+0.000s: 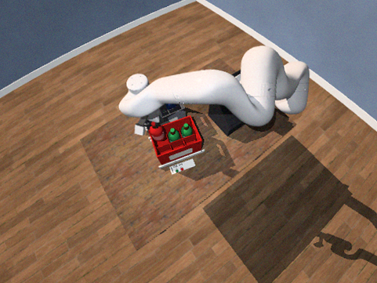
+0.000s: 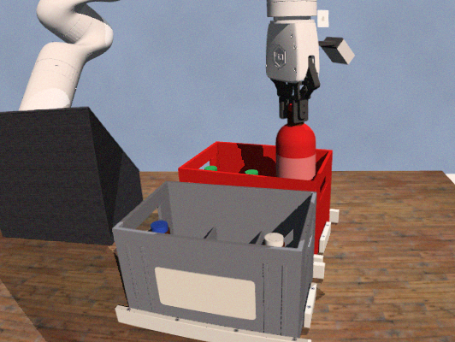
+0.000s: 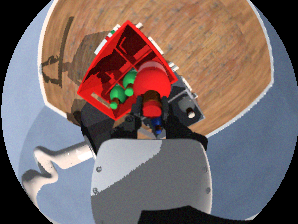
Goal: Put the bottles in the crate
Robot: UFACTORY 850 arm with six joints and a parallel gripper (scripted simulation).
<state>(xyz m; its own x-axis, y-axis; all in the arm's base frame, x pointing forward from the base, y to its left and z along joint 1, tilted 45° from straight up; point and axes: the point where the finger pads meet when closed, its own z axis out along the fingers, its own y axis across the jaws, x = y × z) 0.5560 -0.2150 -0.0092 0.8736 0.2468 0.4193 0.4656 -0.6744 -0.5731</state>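
The red bottle (image 1: 157, 131) (image 2: 296, 150) (image 3: 151, 85) hung upright, partly inside the red crate (image 1: 180, 155) (image 2: 252, 179) (image 3: 97, 102), at its end beyond two green bottles (image 1: 173, 134) (image 3: 118, 94). The gripper (image 2: 293, 113) (image 3: 151, 102), partly open, was closed on its neck, the right hold for a likely stiff, smooth, top-gripped body. Beside that crate stood the grey crate (image 2: 205, 274) (image 3: 199, 111).

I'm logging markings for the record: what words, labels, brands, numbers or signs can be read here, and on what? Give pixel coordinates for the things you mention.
No text is legible enough to quote.
Pick list (image 1: 189, 165): dark marks too small to read, beside a green and a red dot.
Arm's badge (image 2: 280, 56): a hexagon, its inner mark too blurred.
Gray crate (image 2: 128, 256): pale panel, no text visible.
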